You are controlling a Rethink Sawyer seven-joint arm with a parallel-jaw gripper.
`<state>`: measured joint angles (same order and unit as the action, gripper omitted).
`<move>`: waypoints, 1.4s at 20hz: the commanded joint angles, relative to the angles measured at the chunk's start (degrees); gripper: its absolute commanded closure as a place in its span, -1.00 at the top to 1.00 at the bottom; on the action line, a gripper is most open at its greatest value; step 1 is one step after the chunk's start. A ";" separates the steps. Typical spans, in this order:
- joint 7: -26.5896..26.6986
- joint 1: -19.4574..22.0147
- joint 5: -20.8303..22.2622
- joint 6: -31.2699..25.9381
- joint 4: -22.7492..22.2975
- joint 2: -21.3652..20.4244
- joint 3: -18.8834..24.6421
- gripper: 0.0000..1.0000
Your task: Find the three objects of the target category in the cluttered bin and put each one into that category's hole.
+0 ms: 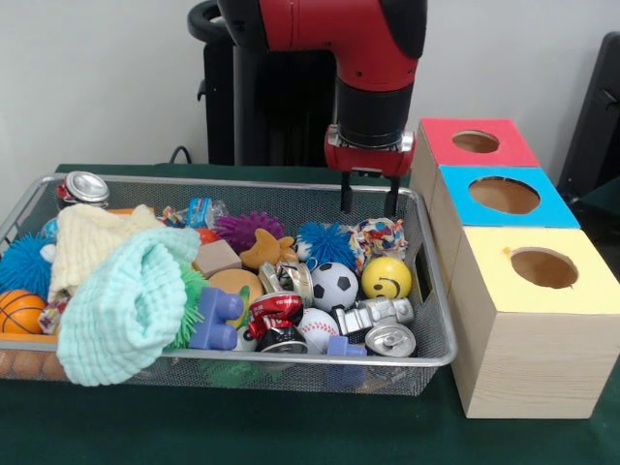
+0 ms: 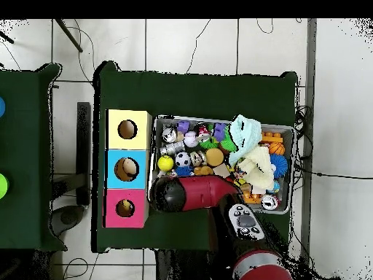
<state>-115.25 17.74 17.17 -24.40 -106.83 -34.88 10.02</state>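
My gripper hangs open over the far right corner of the wire bin, with nothing between its fingers. Just below and in front of it lie a rope toy, a yellow smiley ball and a soccer ball. A baseball, a red crushed can and two silver cans lie near the front. A basketball sits at the left end. In the overhead view the red arm hides the gripper at the bin's corner.
Right of the bin stand three wooden boxes with round holes, topped red, blue and yellow. A cream cloth and a mint cloth cover the bin's left half. Another can rests on the far left corner.
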 commanded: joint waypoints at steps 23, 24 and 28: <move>12.00 12.69 10.59 -7.55 7.30 0.78 12.52 1.00; 12.25 13.10 10.89 -7.70 7.60 1.12 12.79 1.00; 13.25 14.66 11.83 -8.62 8.28 1.62 13.86 1.00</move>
<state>-115.25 29.59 24.96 -27.30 -103.85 -35.95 18.48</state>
